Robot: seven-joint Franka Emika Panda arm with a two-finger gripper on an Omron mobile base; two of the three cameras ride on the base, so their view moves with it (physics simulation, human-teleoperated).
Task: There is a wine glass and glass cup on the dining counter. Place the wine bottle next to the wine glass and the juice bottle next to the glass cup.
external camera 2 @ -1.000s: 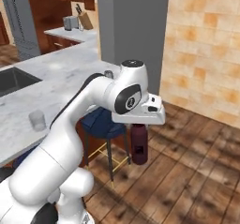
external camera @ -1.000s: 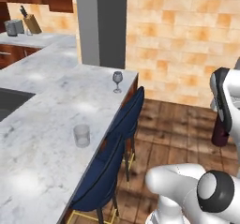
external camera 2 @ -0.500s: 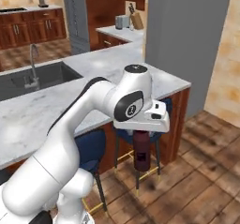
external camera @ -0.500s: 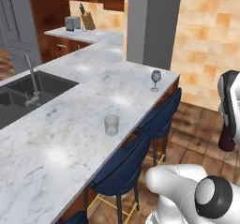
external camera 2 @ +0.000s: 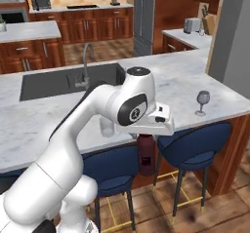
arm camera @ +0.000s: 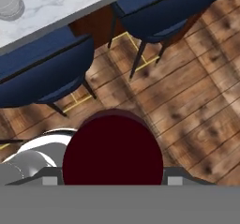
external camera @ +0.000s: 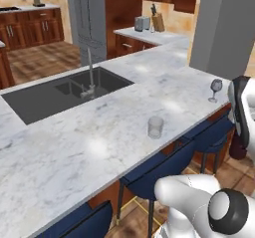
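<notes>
Gripper [external camera 2: 146,135] apparently holds juice bottle [external camera 2: 146,158] beside dining counter [external camera 2: 44,125].

The long white-grey veined marble dining counter [external camera: 99,147] looks polished, with soft pale highlights, on a brown wood base. Its built-in dark sink [external camera: 60,95] is matt; the curved steel tap [external camera: 90,72] has a dull metallic sheen. The small clear stemmed wine glass [external camera 2: 202,102] and the short clear cylindrical glass cup [external camera: 155,127] are transparent glass. The wide dark red juice bottle [external camera 2: 146,155] looks smooth, its dark red top [arm camera: 112,155] matt. 3 navy stools [arm camera: 154,7] have smooth seats; the floor [arm camera: 197,101] is knotty wood planks
</notes>
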